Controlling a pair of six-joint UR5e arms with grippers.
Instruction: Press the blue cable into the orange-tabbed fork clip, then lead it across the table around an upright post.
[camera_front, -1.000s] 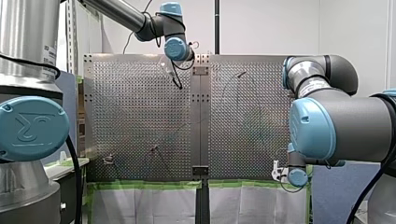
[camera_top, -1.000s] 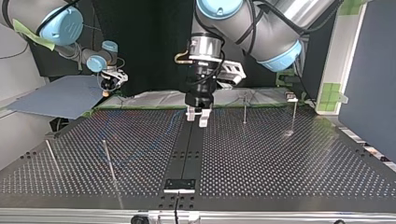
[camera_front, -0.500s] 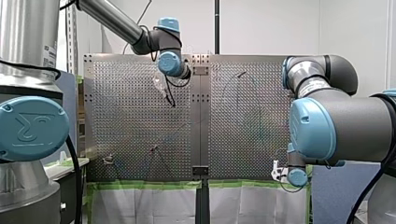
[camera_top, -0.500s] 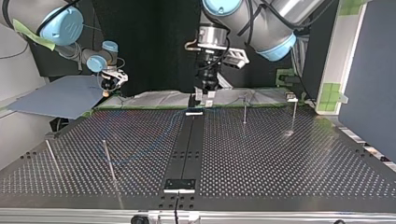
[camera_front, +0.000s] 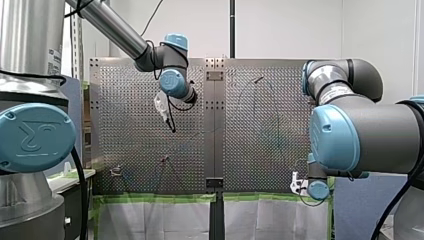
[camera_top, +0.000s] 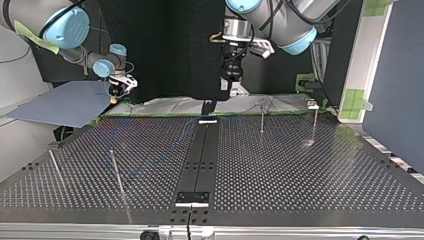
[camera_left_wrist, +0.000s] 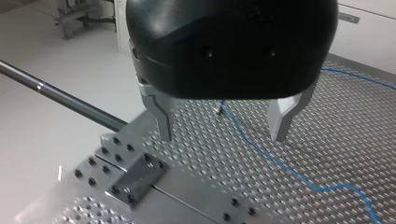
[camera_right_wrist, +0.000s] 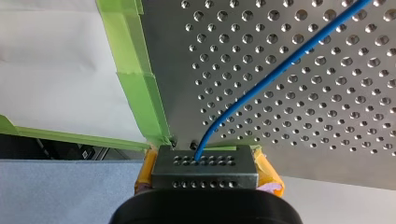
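Jaws: my left gripper (camera_left_wrist: 219, 135) gapes empty; my right gripper (camera_right_wrist: 205, 163) pinches the blue cable (camera_right_wrist: 280, 65), near right. Clipping and routing look undone.

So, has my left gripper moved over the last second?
Yes. In the front view my left gripper has swung toward the view's left, away from the centre seam.

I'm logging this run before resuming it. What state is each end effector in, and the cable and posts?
left end effector: open, empty, above the table.
right end effector: shut on the blue cable, at the table's edge.
blue cable: gripped there, otherwise lying slack on the table.
posts: upright.
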